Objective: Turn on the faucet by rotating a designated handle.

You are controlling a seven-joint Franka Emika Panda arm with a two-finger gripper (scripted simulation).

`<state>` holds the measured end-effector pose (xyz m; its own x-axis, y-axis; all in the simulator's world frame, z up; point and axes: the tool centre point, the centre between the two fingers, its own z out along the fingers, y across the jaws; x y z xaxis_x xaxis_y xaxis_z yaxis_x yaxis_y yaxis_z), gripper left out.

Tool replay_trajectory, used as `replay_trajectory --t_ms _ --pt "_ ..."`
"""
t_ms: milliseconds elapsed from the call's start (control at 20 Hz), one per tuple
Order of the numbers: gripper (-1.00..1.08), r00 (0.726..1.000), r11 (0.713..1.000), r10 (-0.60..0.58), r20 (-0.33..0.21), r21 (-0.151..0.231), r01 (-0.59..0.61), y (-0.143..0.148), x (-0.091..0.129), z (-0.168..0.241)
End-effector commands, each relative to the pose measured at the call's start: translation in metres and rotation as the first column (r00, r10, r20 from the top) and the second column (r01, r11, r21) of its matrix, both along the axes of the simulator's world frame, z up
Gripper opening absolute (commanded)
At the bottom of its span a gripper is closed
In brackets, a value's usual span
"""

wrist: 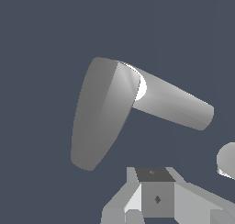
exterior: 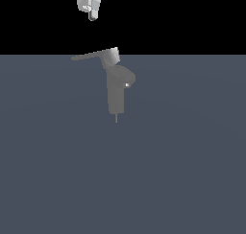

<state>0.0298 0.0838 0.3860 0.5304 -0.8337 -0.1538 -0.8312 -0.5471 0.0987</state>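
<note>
Above the far middle of the grey floor (exterior: 57,180), the handle (exterior: 89,56) juts toward the exterior view's left from the cap atop the faucet (exterior: 116,96). The gripper (exterior: 92,16) hangs well above the blade, touching nothing; whether its fingers are spread or pressed together I cannot tell. By my judgement, the turning is not yet begun: approach, contact and rotation remain.

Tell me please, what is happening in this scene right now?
A simulated Franka arm is about to turn on a small grey faucet that stands on a flat blue-grey surface. Its gripper hangs above the handle, a thin flat lever pointing to the exterior view's left, and touches nothing. The short rounded spout points to the exterior view's right. Whether the jaws are open or shut cannot be told.
</note>
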Motion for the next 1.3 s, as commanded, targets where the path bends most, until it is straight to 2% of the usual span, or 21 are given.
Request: replay_trajectory --t_ms 0,400,700,950,1250 --pt "-1.0 0.998 0.998 -0.056 -0.009 -0.021 0.055 0.009 0.014 -0.014" --pt "-1.0 0.975 0.971 -0.219 -0.019 -0.098 0.217 0.042 0.051 -0.064" --pt "-1.0 0.952 0.942 -0.307 -0.011 -0.146 0.302 0.062 0.068 -0.097" --pt "-1.0 0.937 0.923 -0.35 -0.003 -0.171 0.344 0.073 0.076 -0.114" --pt "-1.0 0.929 0.913 -0.371 0.002 -0.184 0.365 0.079 0.08 -0.124"
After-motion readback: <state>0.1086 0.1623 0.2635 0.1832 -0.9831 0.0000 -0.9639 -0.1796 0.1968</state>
